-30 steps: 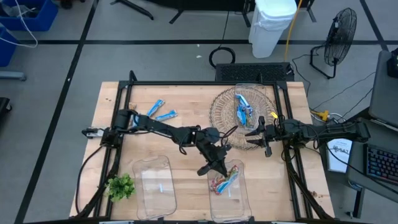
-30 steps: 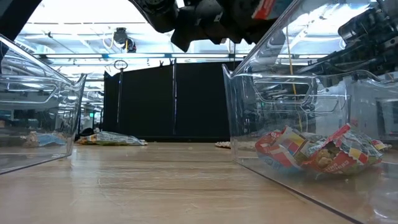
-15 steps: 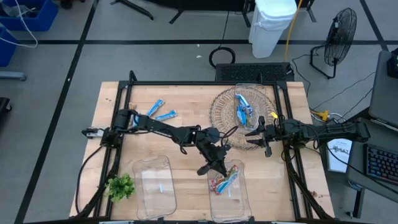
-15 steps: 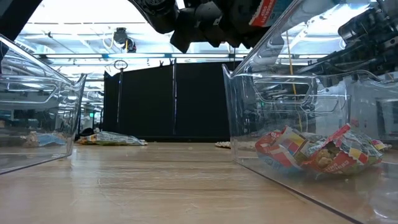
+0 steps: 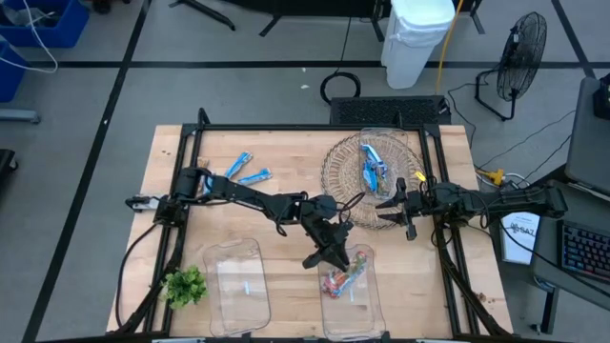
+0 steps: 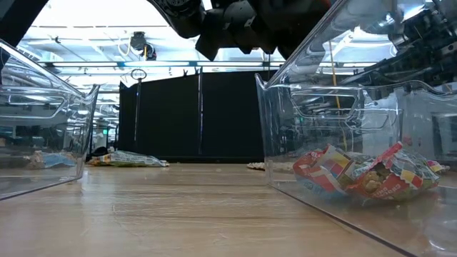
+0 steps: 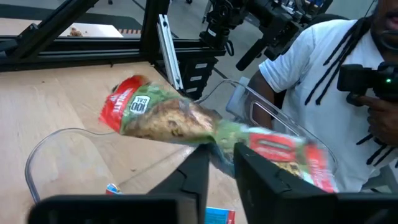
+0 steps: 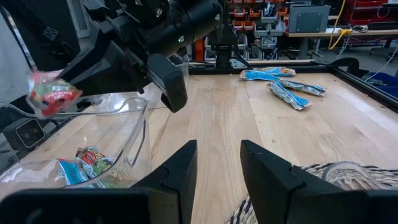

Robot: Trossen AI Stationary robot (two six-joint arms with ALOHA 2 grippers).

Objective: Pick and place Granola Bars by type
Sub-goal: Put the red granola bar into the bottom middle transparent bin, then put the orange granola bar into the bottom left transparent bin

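1. Left wrist view: the multicoloured bar (image 7: 168, 115) lies crosswise just past the tips of the left tool (image 7: 221, 152). The jaws are parted a little and the bar looks free of them, so I judge the step to be the drop.
2. Right wrist view: the same bar (image 8: 53, 93) hangs in the air apart from the left tool, above the clear bin (image 8: 134, 118). It should fall inside.
3. The bin directly below the left tool holds other multicoloured bars (image 6: 364, 171) and a blue-looking wrapper beside them. This fits the bar's type, but the blue piece is worth a check.
4. To do it well, keep the left tool over the middle of the bin until the bar has landed. Then lift straight up, because the bin wall stands close beside the jaws.
5. Risk: the bar could catch the rim and tip out onto the desk (image 5: 286, 276).
6. The right tool (image 5: 391, 211) waits partly open and empty. It sits beside the woven plate (image 5: 334, 171) of blue bars (image 5: 372, 167).
7. Far behind the left tool, at least three more blue bars (image 5: 246, 170) lie on the desk.
8. A person (image 7: 298, 74) sits beyond the desk edge, ahead of the left tool.
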